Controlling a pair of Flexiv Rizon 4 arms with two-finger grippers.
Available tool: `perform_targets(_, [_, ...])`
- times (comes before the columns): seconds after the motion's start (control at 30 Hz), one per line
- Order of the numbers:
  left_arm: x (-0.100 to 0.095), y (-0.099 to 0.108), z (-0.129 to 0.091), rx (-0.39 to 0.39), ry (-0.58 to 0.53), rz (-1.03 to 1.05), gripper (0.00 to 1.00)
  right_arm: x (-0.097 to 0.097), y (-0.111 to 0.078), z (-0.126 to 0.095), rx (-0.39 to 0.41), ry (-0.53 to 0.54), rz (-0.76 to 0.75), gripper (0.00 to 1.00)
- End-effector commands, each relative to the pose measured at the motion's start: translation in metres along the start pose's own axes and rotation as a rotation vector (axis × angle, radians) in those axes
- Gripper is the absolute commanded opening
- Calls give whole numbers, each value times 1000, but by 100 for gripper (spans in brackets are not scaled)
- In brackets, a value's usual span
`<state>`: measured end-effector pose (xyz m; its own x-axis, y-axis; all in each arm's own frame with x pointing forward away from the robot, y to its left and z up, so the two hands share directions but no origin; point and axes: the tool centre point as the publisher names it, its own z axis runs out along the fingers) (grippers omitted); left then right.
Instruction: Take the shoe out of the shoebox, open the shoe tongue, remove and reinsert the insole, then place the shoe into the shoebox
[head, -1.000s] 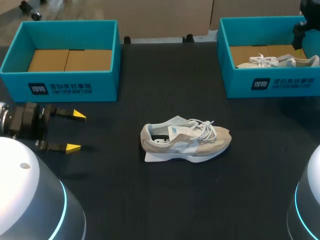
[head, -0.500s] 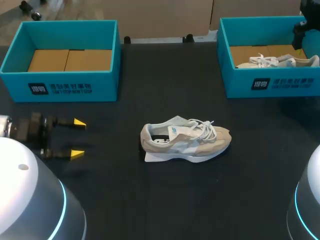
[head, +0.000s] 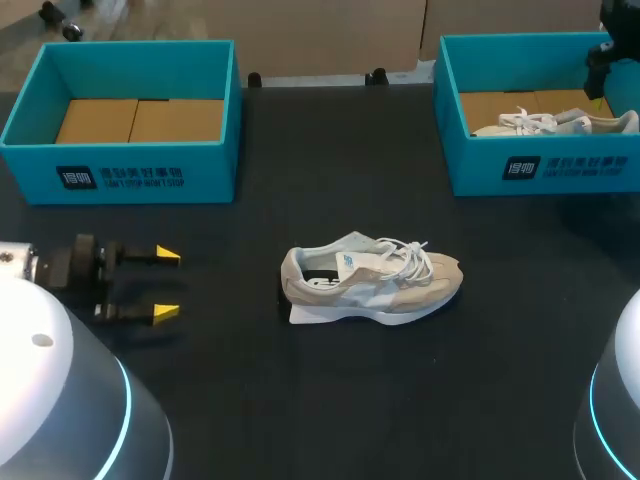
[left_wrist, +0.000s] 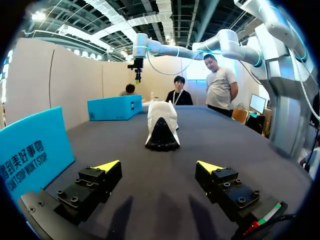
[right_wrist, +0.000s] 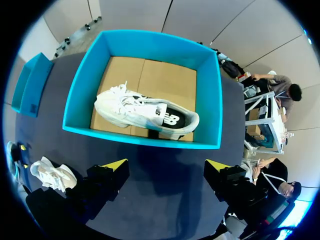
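Resting on matte black table (head: 300, 400): beige suede-mesh sneaker (head: 370, 283). Inside rectangular teal shoebox (head: 540, 170): white laced sneaker (head: 555, 123). Released: left gripper (head: 160, 283), right gripper (right_wrist: 167, 165).

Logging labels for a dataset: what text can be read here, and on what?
"CAN'T STOP WON'T STOP": front wall of the left shoebox and of the right shoebox.
Larger Chinese characters above it: too small to read surely.
The boxed shoe: a side logo only.
The shoe on the table: tongue label blurred.
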<state>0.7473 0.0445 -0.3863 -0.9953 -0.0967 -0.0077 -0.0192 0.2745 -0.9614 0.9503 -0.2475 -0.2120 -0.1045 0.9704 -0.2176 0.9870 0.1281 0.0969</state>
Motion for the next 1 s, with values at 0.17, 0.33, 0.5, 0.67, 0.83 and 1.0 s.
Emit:
perform_targets(0.17, [-8,-9,26,14,12,-29,100,0,0,0,0,-1,-1,100])
perform_targets(0.33, [-5,-11,34,24,2,-38,100,0,0,0,0,-1,-1,100])
perform_targets(0.5, [1,-12,47,34,5,-42,100,0,0,0,0,-1,-1,100])
perform_targets(0.67, [3,-16,63,54,12,-38,100,0,0,0,0,-1,-1,100])
perform_targets(0.83, [4,-17,77,67,20,-34,100,0,0,0,0,-1,-1,100])
perform_targets(1.0, [6,-16,89,78,25,-38,100,0,0,0,0,-1,-1,100])
